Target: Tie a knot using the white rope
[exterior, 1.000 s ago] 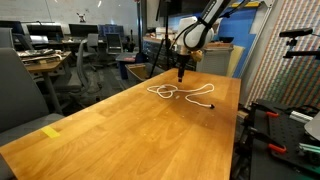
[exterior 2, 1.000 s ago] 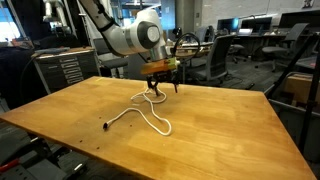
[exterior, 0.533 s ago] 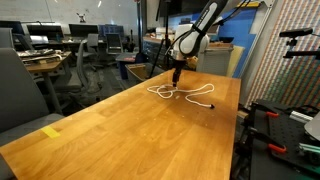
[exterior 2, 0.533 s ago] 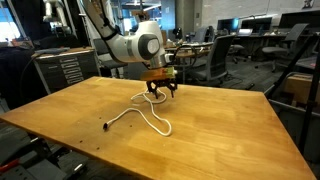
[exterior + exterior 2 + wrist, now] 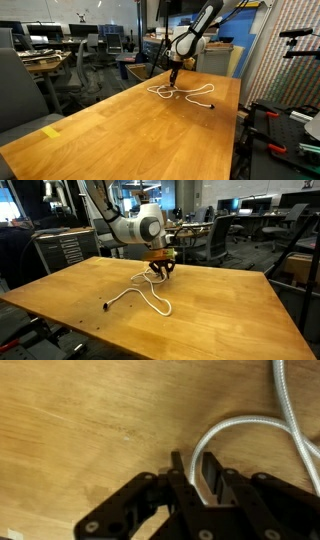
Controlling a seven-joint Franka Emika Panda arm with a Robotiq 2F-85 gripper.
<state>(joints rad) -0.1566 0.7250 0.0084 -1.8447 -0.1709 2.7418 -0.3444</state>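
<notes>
White rope (image 5: 245,422) lies on the wooden table (image 5: 230,310). Its black tip (image 5: 106,306) rests well left of the gripper (image 5: 160,273), nearer the table edge. From there the rope runs up to the fingers, and a loop spreads just beside them to the left. In the wrist view the jaws have a bend of rope between them.

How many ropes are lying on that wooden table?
1. The white rope lies looped on the wooden table, one bend between the fingers of the gripper.
</notes>
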